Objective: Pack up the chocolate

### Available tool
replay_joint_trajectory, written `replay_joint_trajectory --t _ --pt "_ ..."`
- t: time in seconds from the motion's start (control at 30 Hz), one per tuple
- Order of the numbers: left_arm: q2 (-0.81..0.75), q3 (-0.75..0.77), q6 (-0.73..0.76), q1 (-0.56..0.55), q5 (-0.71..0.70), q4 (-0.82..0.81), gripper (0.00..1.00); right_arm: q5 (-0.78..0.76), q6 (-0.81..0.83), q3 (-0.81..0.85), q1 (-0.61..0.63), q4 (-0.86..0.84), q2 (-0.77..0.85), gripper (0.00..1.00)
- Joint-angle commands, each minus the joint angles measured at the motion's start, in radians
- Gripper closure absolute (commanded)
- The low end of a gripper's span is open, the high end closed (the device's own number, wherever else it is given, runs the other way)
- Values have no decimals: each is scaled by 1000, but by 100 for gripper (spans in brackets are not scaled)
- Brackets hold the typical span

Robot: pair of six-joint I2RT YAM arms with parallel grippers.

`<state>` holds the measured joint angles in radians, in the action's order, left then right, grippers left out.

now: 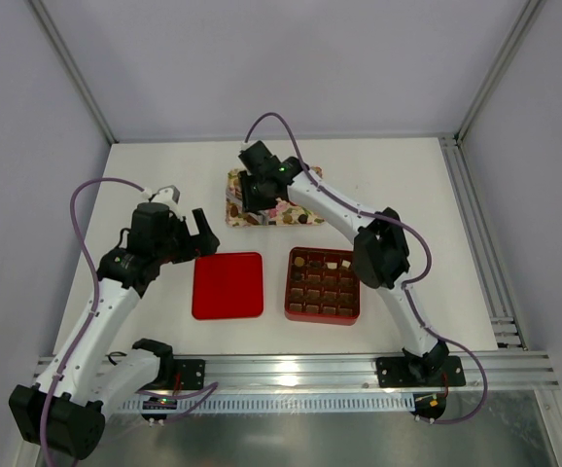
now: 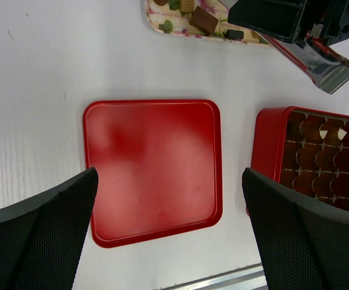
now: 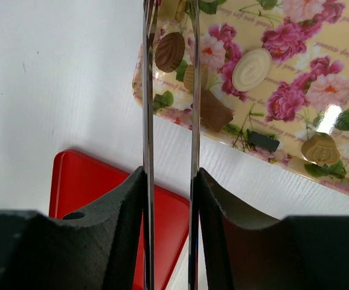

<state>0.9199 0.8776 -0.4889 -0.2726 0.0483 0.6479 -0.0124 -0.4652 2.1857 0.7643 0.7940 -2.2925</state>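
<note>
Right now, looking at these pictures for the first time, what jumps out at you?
A pink floral tray at the back, scattered with chocolates, with the right arm's fingers clamping metal tongs over it. Nearer lie a flat red lid and, to its right, a red box with a brown grid; the left arm's fingers hang open near the lid.

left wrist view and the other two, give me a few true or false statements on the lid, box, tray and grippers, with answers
1. The red lid has nothing in it. True.
2. The left gripper is shut on the lid. False: it is open, above the lid.
3. The right gripper grips metal tongs. True.
4. The red box is full. False: most cells look empty.
5. The floral tray is bare. False: chocolate pieces lie on it.
</note>
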Motion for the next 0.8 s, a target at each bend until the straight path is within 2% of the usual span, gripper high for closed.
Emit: replay_joint_trajectory --t 0.0,0.77 --pt "-18 24 7 4 12 -11 0 -41 -10 46 9 -15 -1 60" --pt "-16 24 7 4 10 -11 0 -107 53 45 49 25 -1 61"
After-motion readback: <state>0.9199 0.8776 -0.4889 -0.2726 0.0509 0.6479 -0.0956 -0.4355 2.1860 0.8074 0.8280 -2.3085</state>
